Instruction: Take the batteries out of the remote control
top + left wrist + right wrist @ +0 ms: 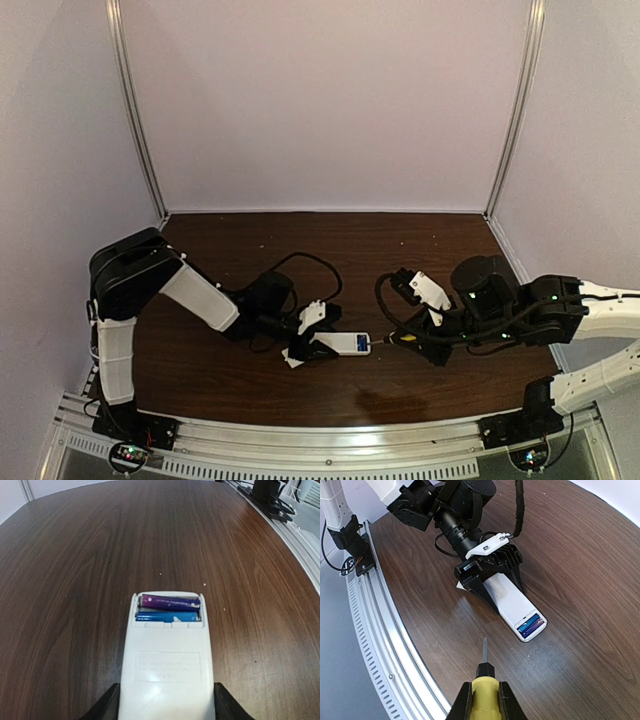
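Batteries are seen exposed in the end compartment of the remote control, lower centre of the desk. Its sides are clasped by the half-closed left pincer (contact looks snug). The screwdriver, clamped in the nearly closed right pincer, should be eased under one battery's end, then levered gently.

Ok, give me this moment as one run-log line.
left end effector: shut on remote | right end effector: holding screwdriver, tip aimed at batteries, not touching | both batteries seated in remote
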